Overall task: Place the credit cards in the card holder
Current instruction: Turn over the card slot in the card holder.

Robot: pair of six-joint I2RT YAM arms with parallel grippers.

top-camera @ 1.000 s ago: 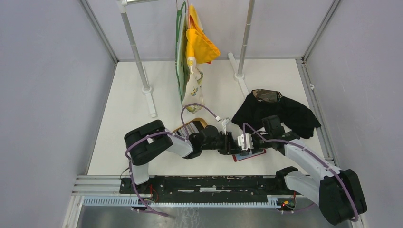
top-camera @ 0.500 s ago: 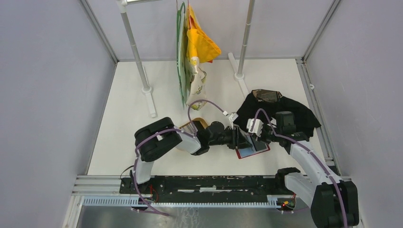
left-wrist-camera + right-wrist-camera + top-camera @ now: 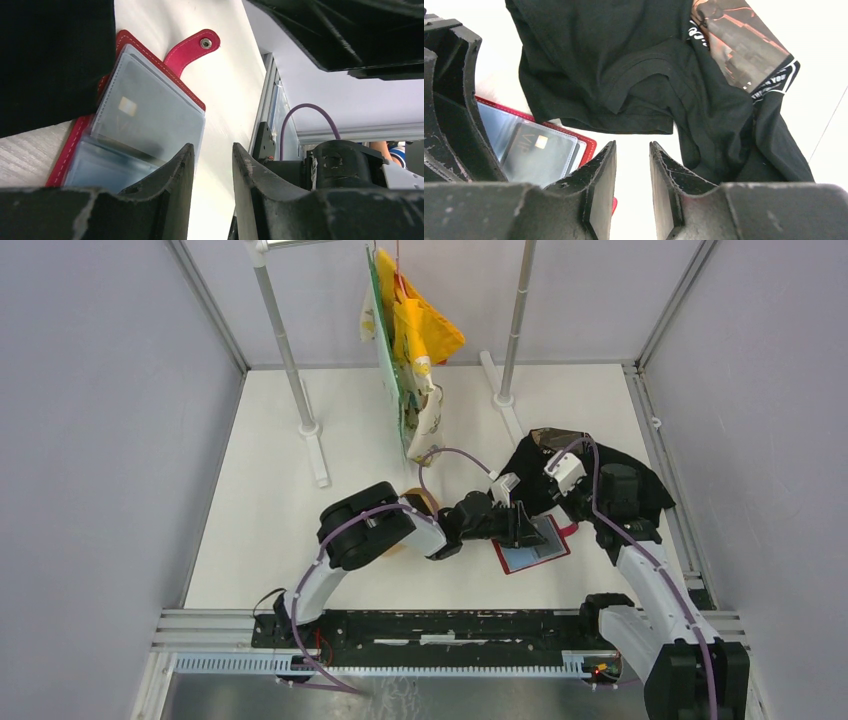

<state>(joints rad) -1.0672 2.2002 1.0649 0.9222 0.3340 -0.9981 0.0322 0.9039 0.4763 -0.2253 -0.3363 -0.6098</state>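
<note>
The red card holder [image 3: 512, 567] lies open on the white table, its clear sleeves up and its snap strap [image 3: 194, 46] unfolded. A grey credit card with a gold chip [image 3: 145, 120] sits inside a sleeve and also shows in the right wrist view [image 3: 541, 155]. A pale blue card [image 3: 527, 558] fills the near sleeve. My left gripper [image 3: 527, 528] hovers over the holder's far left part, its jaws [image 3: 211, 146] a little apart and empty. My right gripper [image 3: 583, 508] is just right of the holder, above the table beside the black cloth, its jaws [image 3: 632, 144] slightly apart and empty.
A black cloth [image 3: 600, 475] lies right behind the holder, touching its far edge. A tan wooden tray [image 3: 418, 500] is mostly hidden under my left arm. Cloth bags [image 3: 405, 340] hang from a rack whose posts [image 3: 295, 370] stand at the back. A rail [image 3: 420, 625] runs along the near edge.
My left arm has reached further right over the holder. My right gripper has pulled back up and to the right, off the holder. The hanging bags have swung.
</note>
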